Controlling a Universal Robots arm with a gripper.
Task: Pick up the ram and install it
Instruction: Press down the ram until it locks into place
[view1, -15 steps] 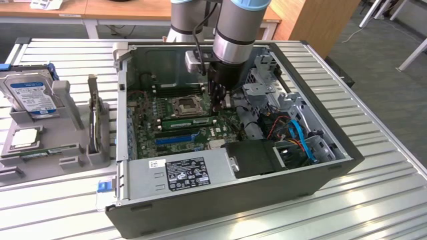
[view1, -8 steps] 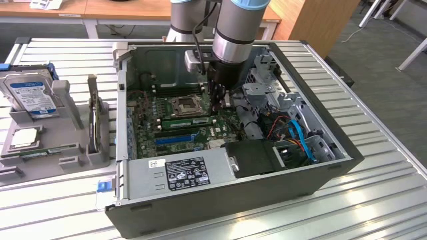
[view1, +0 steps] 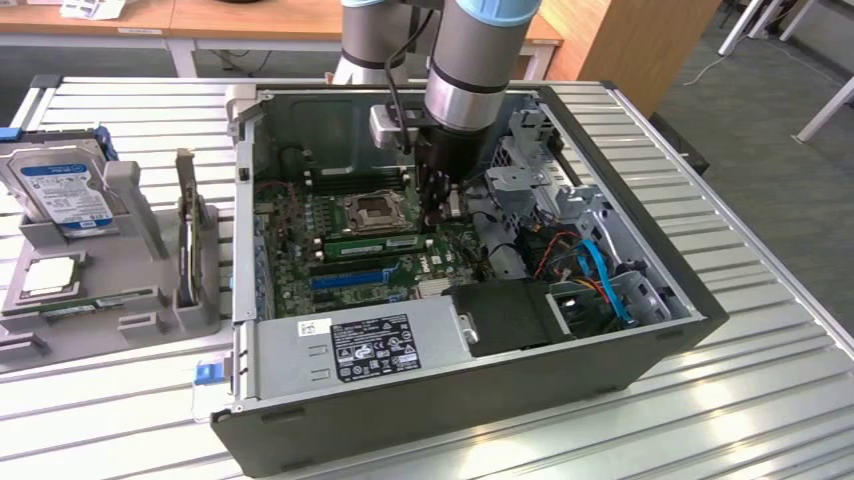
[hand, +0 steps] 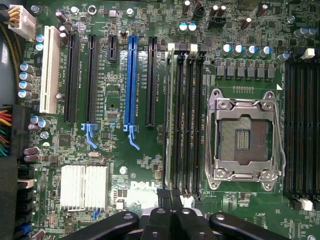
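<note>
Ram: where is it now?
Exterior view: the ram sits in the memory slots, between the CPU socket and the blue slot, by the gripper.

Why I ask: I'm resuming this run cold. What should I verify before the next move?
1. Gripper shut: ok.
2. Ram standing in a memory slot beside the CPU socket: ok.
3. Ram pressed fully home: cannot tell.
4. Slot latches closed: cannot tell.
5. Gripper holding the ram: cannot tell.
6. Arm clear of the case walls: ok.
</note>
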